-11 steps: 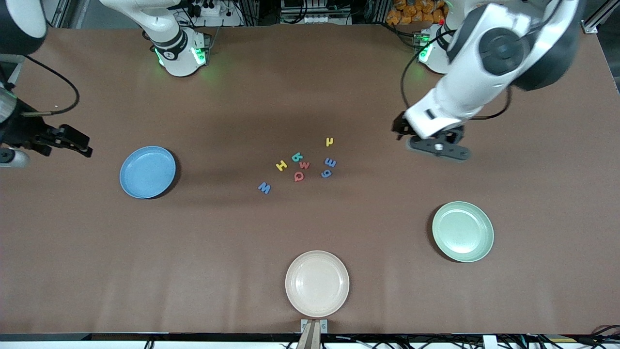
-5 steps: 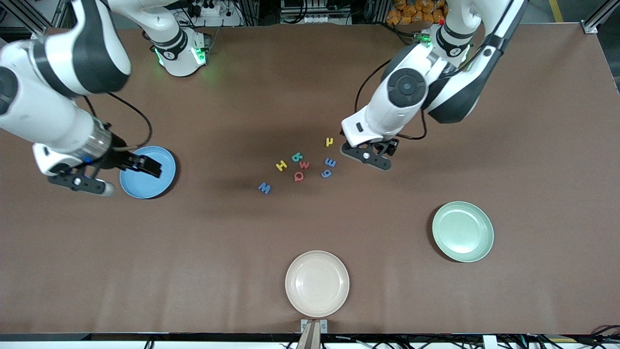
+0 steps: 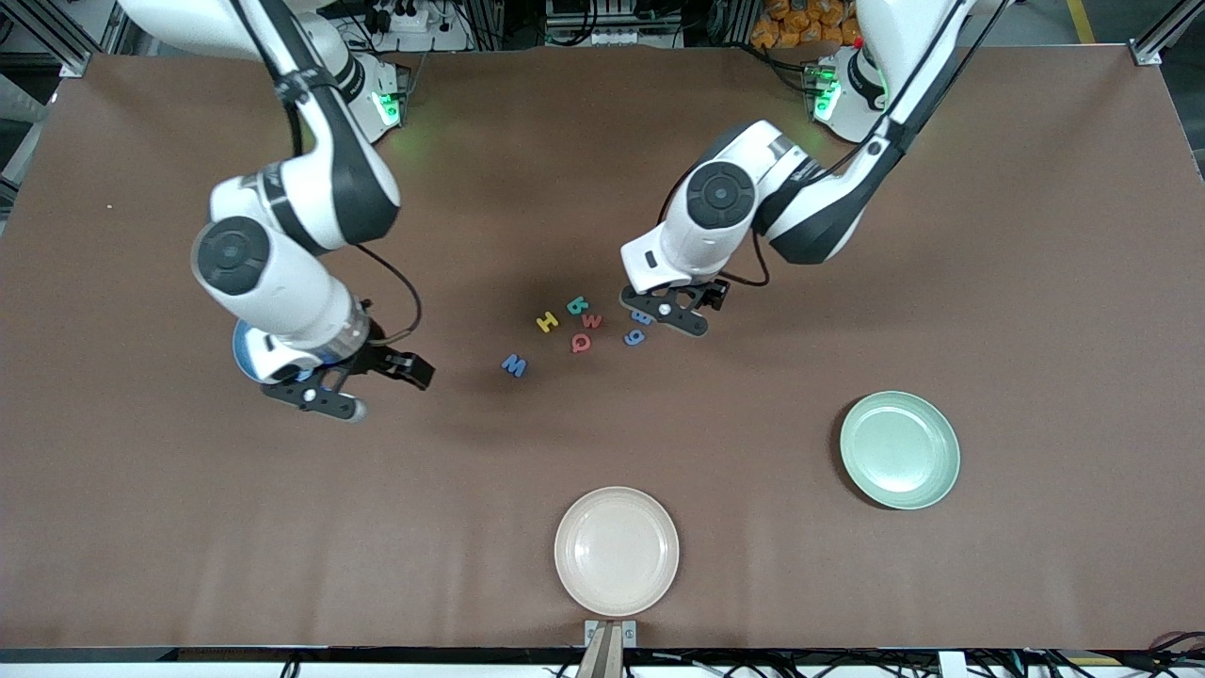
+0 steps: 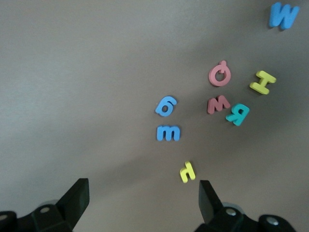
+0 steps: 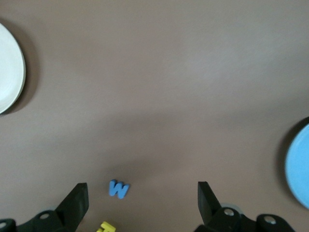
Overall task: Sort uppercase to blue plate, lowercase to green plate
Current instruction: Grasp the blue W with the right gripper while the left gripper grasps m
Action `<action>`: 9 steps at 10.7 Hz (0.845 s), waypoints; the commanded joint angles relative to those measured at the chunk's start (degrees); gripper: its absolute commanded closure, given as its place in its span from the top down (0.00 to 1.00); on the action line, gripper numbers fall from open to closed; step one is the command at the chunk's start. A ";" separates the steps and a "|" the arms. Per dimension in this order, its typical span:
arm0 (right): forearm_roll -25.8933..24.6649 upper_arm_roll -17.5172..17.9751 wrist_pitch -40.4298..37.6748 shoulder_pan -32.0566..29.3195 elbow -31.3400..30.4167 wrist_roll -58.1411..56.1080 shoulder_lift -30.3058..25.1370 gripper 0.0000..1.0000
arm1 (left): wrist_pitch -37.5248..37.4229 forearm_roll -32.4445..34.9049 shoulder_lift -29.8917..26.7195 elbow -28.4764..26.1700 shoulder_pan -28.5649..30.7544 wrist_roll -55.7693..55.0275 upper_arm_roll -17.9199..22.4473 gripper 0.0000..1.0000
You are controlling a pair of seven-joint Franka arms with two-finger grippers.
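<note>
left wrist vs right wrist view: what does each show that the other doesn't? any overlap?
Left wrist only: red Q, red w, teal R, blue g, blue m, the small yellow letter, and the left gripper with fingers open.

Right wrist only: the edge of the beige plate, the edge of the blue plate, and the right gripper with fingers open.

Both: the blue W, the yellow H (only its tip in the right wrist view), and the brown table.
</note>
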 commanded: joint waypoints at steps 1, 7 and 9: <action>0.53 -0.43 4.89 2.96 -0.57 1.85 1.74 1.00 | 3.11 7.61 4.91 0.57 -2.59 -7.84 -0.22 1.00; -0.52 -0.69 16.26 6.39 0.04 6.83 15.37 0.99 | 12.41 15.90 11.52 -2.58 -4.88 -16.39 -0.31 0.94; -0.35 -1.39 17.76 8.07 0.13 8.61 17.76 0.97 | 13.23 15.90 12.22 -2.77 -4.88 -16.39 -0.13 0.93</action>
